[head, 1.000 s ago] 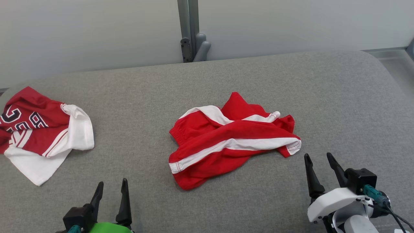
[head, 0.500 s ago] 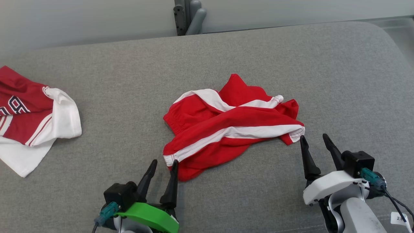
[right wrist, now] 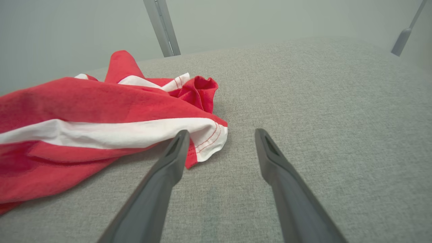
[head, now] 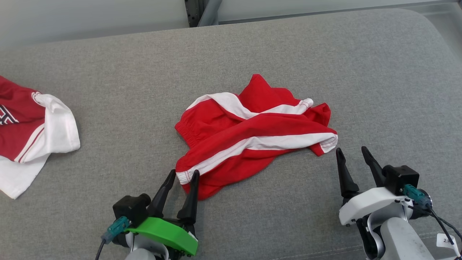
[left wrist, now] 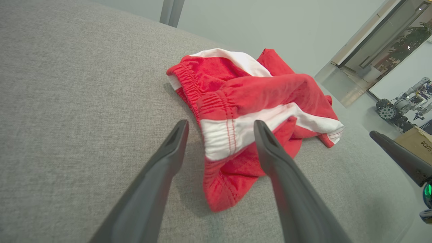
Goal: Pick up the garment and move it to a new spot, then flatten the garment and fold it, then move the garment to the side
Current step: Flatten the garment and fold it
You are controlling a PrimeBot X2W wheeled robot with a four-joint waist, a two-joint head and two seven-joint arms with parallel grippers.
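Note:
A red garment with white stripes lies crumpled in the middle of the grey padded surface. My left gripper is open, its two fingers straddling the garment's near-left waistband corner; in the left wrist view that white band sits between the fingers. My right gripper is open just off the garment's right hem corner, which in the right wrist view lies beside the left finger, nothing held.
A second red and white garment with dark lettering lies at the left edge of the surface. A grey post stands behind the far edge. The surface's right end curves away.
The head camera has tilted down. My left gripper came forward and rightward to the garment's near-left corner. My right gripper edged a little toward the right hem corner. Both stayed open.

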